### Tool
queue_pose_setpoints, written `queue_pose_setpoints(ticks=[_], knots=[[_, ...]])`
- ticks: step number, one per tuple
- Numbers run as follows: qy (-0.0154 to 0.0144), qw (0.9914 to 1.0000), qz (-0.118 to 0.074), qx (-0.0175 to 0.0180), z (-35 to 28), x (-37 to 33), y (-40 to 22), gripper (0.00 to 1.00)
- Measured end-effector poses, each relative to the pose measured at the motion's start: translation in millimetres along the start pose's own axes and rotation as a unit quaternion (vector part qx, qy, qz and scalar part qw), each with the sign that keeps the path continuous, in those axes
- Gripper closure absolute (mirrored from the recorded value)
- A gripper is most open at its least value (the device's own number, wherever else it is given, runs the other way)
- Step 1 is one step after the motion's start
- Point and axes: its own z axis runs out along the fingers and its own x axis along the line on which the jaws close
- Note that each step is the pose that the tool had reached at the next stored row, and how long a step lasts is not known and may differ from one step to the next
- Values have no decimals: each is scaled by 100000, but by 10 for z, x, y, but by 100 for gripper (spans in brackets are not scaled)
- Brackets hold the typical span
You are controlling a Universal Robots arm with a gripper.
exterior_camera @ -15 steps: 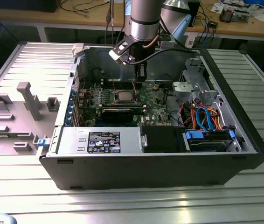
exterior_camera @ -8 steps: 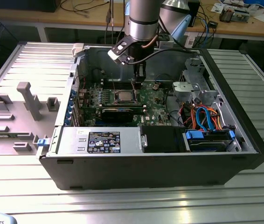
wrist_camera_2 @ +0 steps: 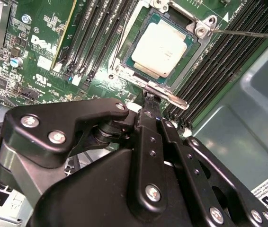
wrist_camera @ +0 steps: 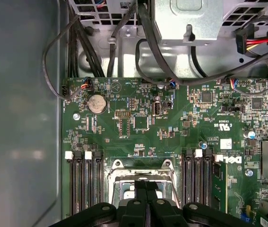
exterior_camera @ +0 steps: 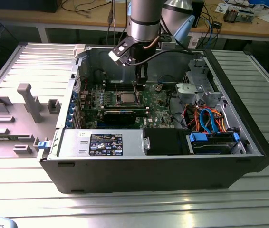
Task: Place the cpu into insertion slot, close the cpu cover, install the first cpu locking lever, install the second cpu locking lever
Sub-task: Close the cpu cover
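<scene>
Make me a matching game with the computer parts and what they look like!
Things:
1 cpu
2 coin battery
3 memory slots
4 gripper

Looks:
A long, black, lying side by side
B round and silvery
C black with screws, tip at the cpu's edge
D square with a silvery top

Pairs: 1-D, 2-B, 3-A, 4-C

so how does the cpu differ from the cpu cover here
The cpu is a solid plate with a pale grey top; the cpu cover is a silver frame with an open window. The cpu sits in the socket; the cpu cover is raised beside it. Both are square, but only the cpu lies flat.
</scene>
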Motion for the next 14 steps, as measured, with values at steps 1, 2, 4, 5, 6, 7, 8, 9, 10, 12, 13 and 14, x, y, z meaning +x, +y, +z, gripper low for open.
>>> queue_pose_setpoints(ticks=[1, 2, 4, 5, 6, 7, 8, 9, 10, 12, 13, 14], knots=[[-7, 100000, 0, 3, 2, 0, -15, 89], [3, 100000, 0, -5, 19, 1, -55, 89], [-7, 100000, -5, 3, 25, 0, -75, 89], [-10, 100000, -1, 3, 28, 0, -87, 89], [-7, 100000, 1, 2, 31, 0, -96, 89], [-12, 100000, 4, 3, 32, 1, -102, 89], [-3, 100000, 0, -4, 36, 1, -106, 89], [6, 100000, -2, -6, 39, 1, -107, 89], [1, 100000, 1, -3, 46, 1, -112, 89], [-8, 100000, -1, 3, 54, 1, -123, 89], [-9, 100000, 2, 4, 56, 1, -129, 89], [-10, 100000, 4, 2, 58, 1, -137, 89]])
